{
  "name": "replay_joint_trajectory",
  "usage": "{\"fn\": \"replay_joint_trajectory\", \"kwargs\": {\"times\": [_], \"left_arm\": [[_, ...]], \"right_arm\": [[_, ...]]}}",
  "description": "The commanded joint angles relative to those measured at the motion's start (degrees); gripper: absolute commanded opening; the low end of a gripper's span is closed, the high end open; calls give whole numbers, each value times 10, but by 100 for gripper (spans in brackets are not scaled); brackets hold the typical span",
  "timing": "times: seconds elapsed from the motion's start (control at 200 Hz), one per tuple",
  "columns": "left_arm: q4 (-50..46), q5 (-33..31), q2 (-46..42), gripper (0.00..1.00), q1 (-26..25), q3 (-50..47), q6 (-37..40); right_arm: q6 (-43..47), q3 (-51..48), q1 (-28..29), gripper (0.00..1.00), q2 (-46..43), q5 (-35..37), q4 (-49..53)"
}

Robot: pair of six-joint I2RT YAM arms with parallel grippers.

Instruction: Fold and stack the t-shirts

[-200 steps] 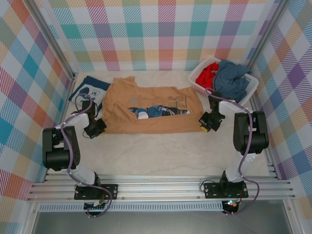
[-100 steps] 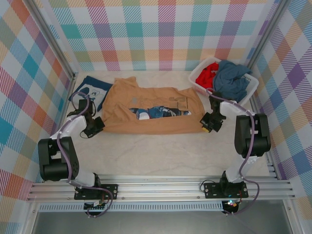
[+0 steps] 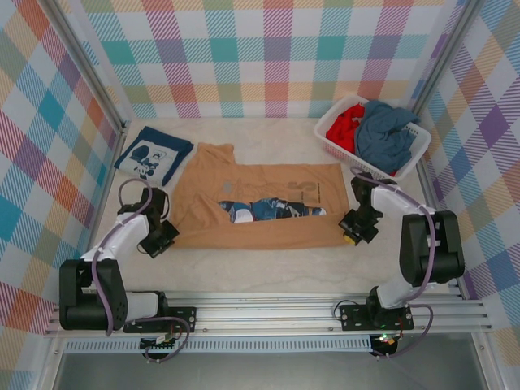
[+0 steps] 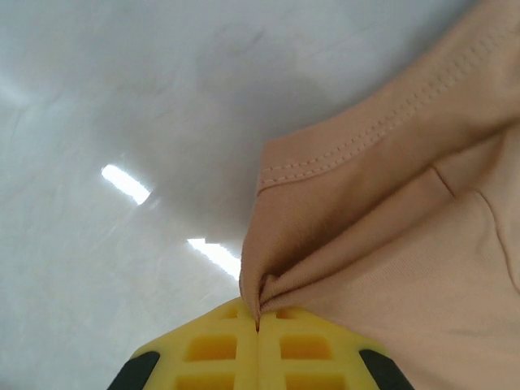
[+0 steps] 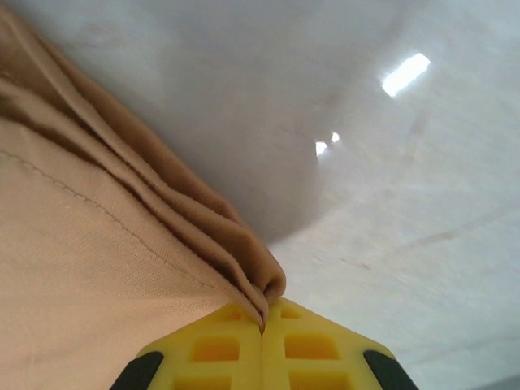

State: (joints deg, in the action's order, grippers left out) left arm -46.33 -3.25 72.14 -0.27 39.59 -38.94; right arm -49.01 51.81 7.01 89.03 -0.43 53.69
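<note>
Much of the pale table (image 3: 260, 272) is bare, and the biggest thing on it is the tan t-shirt (image 3: 272, 180). It is stretched flat between the left gripper (image 3: 166, 236) and the right gripper (image 3: 351, 231). Its near part is folded up over the rest, so only a strip of the dark blue-and-white print (image 3: 268, 207) shows along the middle. The near edge runs almost straight from one gripper to the other.

Beyond the right gripper and a little to its outer side sits the white slatted basket (image 3: 325, 135), near the tan cloth but apart from it. A grey-blue t-shirt (image 3: 382, 134) is heaped in the basket. A red t-shirt (image 3: 345, 126) is bunched beside it, on the side toward the middle of the table. Beyond the left gripper lies the navy t-shirt (image 3: 153, 154), folded small with its white graphic facing up. It is just beside the tan shirt's far left corner; from here I can't say whether the two touch.

The left gripper sits at the tan shirt's near left corner. In its wrist view the yellow pads (image 4: 215, 349) are pressed together on the stitched hem, and the cloth puckers where it goes in. The right gripper holds the near right corner the same way. Its pads (image 5: 313, 345) are closed on a thick bunch of folded tan layers just above the table.
</note>
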Motion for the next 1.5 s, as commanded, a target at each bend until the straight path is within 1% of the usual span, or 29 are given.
{"fn": "replay_joint_trajectory", "kwargs": {"times": [0.0,0.06,0.115,0.155,0.18,0.205,0.23,0.27,0.33,0.37,0.405,0.485,0.54,0.595,0.655,0.685,0.76,0.845,0.925,1.025,1.135,1.27,1.495], "left_arm": [[-42,-23,-46,0,-16,-34,-97],[-45,-21,-67,0,-20,-45,-111],[-34,-6,-77,1,-21,-43,-105],[-29,4,-78,16,-22,-28,-91],[-29,6,-77,30,-22,-13,-82],[-32,6,-74,41,-22,4,-72],[-37,2,-69,48,-22,27,-62],[-46,-6,-58,53,-22,67,-49],[-49,-14,-30,55,-23,130,-26],[-43,-14,-2,56,-22,172,-12],[-34,-9,30,55,-18,208,1],[-15,8,126,52,-9,291,16],[8,30,201,48,-4,345,21],[24,36,276,41,-3,403,18],[47,42,350,37,-1,467,11],[64,42,383,35,0,496,8],[86,50,464,33,1,575,4],[79,60,554,31,3,673,-2],[54,58,619,30,4,755,-4],[24,61,684,30,10,836,-6],[15,77,735,29,20,900,-10],[12,114,788,29,28,977,-12],[49,181,872,29,38,1089,-42]], "right_arm": [[-52,-16,2,0,-38,34,64],[-66,-29,3,0,-58,40,73],[-71,-40,3,0,-74,39,68],[-72,-45,2,0,-79,34,63],[-71,-46,3,0,-79,30,61],[-69,-46,3,7,-78,27,60],[-67,-44,3,15,-78,23,61],[-67,-40,3,27,-80,22,65],[-66,-33,4,40,-94,27,71],[-64,-28,5,47,-107,33,77],[-60,-22,6,51,-117,38,80],[-47,-6,10,54,-134,41,82],[-38,4,14,55,-140,40,77],[-24,11,20,51,-143,34,63],[-11,15,26,46,-147,24,43],[-4,16,29,46,-150,16,32],[2,22,35,43,-155,4,24],[6,31,43,41,-163,4,24],[4,33,44,41,-171,6,33],[-2,28,44,41,-181,9,42],[-14,18,44,40,-192,6,47],[-22,11,44,40,-197,6,48],[-17,16,44,39,-182,1,46]]}}
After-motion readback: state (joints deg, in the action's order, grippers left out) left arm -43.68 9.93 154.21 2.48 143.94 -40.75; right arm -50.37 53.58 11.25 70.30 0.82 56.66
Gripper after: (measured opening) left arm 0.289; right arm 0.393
